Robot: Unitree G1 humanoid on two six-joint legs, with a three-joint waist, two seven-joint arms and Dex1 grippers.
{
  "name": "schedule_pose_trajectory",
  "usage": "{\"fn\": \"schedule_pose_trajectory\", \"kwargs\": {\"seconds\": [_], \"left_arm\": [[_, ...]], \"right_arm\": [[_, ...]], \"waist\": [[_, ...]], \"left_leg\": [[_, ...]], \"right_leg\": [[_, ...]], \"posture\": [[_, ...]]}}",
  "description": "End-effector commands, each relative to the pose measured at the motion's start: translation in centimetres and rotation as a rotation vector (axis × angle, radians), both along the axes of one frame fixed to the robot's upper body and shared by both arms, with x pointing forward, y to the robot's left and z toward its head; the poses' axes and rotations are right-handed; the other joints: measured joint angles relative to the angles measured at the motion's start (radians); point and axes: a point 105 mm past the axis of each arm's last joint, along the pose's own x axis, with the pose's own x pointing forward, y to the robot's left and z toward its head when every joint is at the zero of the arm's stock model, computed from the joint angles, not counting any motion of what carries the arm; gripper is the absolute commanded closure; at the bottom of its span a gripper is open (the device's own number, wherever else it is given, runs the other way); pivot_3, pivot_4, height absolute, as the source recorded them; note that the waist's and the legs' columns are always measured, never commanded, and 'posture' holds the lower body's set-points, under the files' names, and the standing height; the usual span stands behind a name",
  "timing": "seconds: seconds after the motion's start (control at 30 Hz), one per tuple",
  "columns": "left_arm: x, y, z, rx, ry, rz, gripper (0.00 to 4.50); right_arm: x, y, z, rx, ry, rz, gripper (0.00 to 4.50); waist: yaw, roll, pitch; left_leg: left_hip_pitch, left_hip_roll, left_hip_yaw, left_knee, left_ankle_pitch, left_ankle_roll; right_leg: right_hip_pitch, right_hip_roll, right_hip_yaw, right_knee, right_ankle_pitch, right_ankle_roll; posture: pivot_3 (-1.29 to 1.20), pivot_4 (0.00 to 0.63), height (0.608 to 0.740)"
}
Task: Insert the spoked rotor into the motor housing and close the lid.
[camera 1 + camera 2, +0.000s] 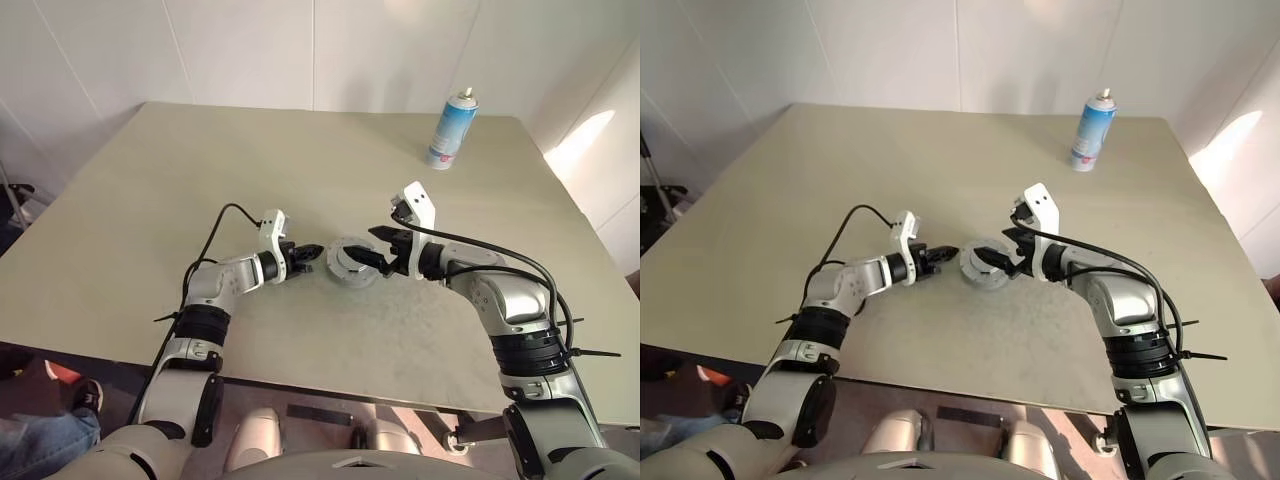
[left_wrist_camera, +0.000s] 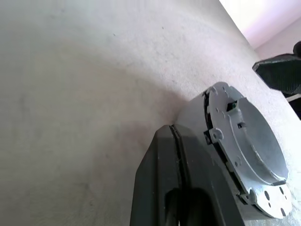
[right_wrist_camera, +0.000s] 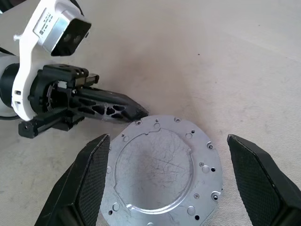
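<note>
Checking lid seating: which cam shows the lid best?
Right wrist view: the lid faces the camera, whole grey face and rim holes visible between the open right gripper. Left wrist view shows it edge-on beside the shut left gripper. Both eye views show it small on the table, between the two grippers.

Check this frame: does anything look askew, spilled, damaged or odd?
Nothing stands out. The round silver metal motor assembly sits flat on the beige table, lid on; the blue-and-white spray can stands upright at the far edge.
</note>
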Motion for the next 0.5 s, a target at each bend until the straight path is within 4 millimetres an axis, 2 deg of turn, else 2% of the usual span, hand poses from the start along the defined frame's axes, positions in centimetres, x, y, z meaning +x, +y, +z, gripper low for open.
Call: {"fn": "schedule_pose_trajectory", "kwargs": {"seconds": [0.03,0.13,0.37,0.5], "left_arm": [[0.7,0.2,2.8,-0.082,-0.066,-0.001,4.50],[0.6,0.0,3.2,-0.107,-0.064,-0.017,4.50],[-1.4,-2.4,4.4,-0.188,-0.045,-0.171,4.50],[-1.4,-2.8,3.4,-0.141,-0.010,-0.178,4.50]], "right_arm": [[0.2,0.5,0.6,0.007,-0.039,0.013,0.01],[0.2,0.5,0.6,0.005,-0.039,0.016,0.01],[0.3,0.3,0.3,-0.013,-0.041,0.008,0.01],[0.2,0.2,0.3,-0.016,-0.040,0.002,0.01]], "waist": [[0.000,0.000,0.000],[0.000,0.000,0.000],[0.001,-0.001,0.001],[0.000,-0.001,0.001]], "left_leg": [[0.000,0.000,0.000,0.000,0.000,0.000],[0.000,0.000,0.000,0.002,0.000,0.000],[-0.004,0.002,0.000,0.015,-0.001,0.001],[-0.002,0.002,0.000,0.015,0.000,0.000]], "right_leg": [[0.000,0.000,0.000,0.000,0.000,0.000],[0.000,0.000,0.000,0.003,0.000,0.000],[-0.005,0.000,0.001,0.015,0.000,-0.001],[-0.004,0.000,0.001,0.016,0.001,-0.002]], "posture": [[0.00,0.000,0.740],[0.00,0.000,0.740],[0.00,0.000,0.740],[0.00,0.000,0.740]]}}
